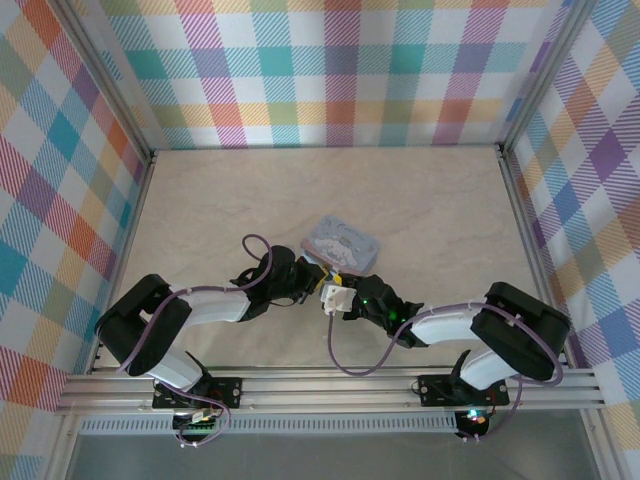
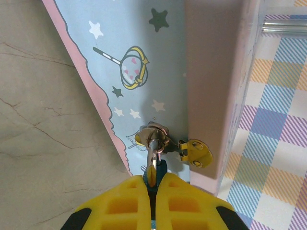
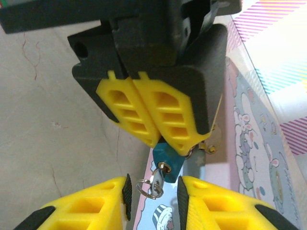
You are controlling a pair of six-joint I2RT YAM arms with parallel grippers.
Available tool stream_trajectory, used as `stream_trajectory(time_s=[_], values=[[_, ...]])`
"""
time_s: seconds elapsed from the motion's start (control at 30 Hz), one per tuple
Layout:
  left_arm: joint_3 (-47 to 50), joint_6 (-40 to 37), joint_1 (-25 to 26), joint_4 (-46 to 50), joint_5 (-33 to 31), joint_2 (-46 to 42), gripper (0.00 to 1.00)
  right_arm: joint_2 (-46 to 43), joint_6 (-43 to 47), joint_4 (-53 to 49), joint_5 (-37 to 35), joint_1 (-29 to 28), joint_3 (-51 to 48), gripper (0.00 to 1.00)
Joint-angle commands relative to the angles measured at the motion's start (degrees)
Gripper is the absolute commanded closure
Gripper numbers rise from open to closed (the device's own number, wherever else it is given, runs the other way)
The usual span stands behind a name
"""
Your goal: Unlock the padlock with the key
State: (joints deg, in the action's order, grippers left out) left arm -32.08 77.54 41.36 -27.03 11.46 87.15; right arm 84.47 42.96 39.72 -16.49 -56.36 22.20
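The dark blue padlock (image 3: 169,160) hangs by its silvery shackle (image 2: 153,147) from the hasp of the pale blue tin (image 1: 343,243). My left gripper (image 2: 154,184) is shut on the padlock's body, and its yellow fingers (image 3: 144,110) come down from above in the right wrist view. The tiny silvery key (image 3: 158,177) sits in the padlock's keyhole, its ring (image 3: 146,188) dangling. My right gripper (image 3: 153,191) is open, one finger on each side of the key, with a gap showing on both sides. The two grippers meet just in front of the tin (image 1: 325,285).
A yellow hinge tab (image 2: 196,151) sticks out from the tin's pink side beside the hasp. The tin lies on the beige table (image 1: 200,200), ringed by plaid walls (image 1: 330,70). Open tabletop lies behind and to both sides of the tin.
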Motion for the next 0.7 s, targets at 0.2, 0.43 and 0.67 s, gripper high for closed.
stream_trajectory(time_s=[0.2,0.43,0.67], values=[[-1.8,-0.1,-0.6,-1.9,1.0,0.2,0.99,2.8,1.6,4.9,-2.7,-0.4,0.6,0.74],[-1.6,-0.2,-0.6,-2.0,1.0,0.1,0.99,3.9,2.0,5.4,-4.1,-0.4,1.0,0.86],[-1.7,0.0,-0.6,-2.1,1.2,0.1,0.99,3.8,0.5,5.2,-6.1,-0.3,1.8,0.94]])
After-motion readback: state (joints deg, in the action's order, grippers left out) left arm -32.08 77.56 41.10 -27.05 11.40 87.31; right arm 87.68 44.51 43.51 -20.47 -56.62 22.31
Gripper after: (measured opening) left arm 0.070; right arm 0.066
